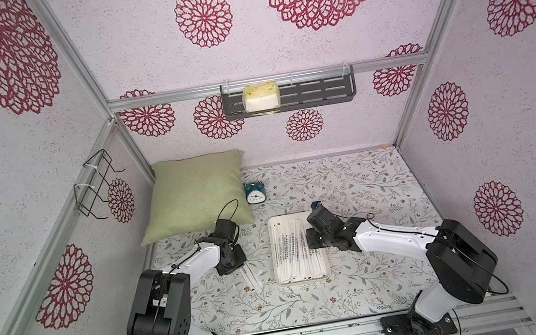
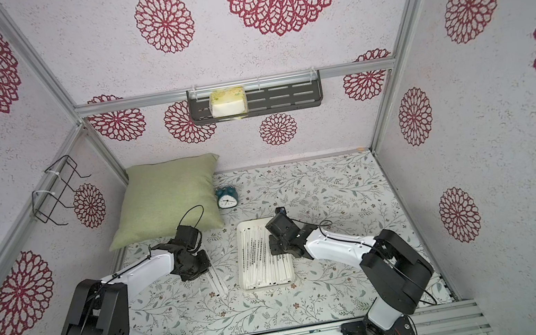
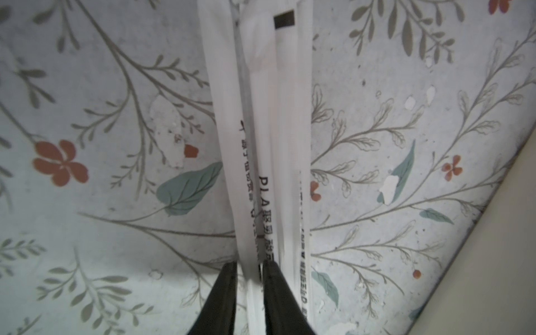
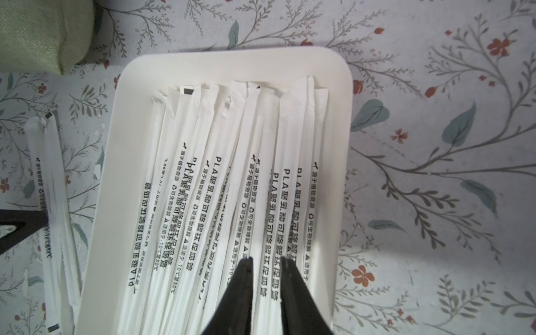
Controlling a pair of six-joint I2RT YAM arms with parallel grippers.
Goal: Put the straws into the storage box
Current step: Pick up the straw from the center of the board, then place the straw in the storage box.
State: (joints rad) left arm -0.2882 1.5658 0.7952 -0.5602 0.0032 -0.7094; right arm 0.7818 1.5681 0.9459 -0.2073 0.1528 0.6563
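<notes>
On the leaf-printed table (image 1: pixel 354 191), the smooth white round-cornered storage box (image 1: pixel 283 217) holds flat paper-wrapped straws (image 1: pixel 291 255) lying near-to-far along it, loose straws (image 1: pixel 251 276) lie parallel just left, one between the left gripper's closing jaws, and the right gripper (image 4: pixel 266 261) straddles a boxed straw with barely parted jaws, its grip unclear.

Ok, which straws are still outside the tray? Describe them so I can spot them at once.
Find the white tray mid-table, packed with wrapped straws. On the floral tabletop beside its left long side, right at the left claw, lie a few loose straws bunched together. Unlike the rest, these lie on the bare tabletop, outside the rim.
</notes>
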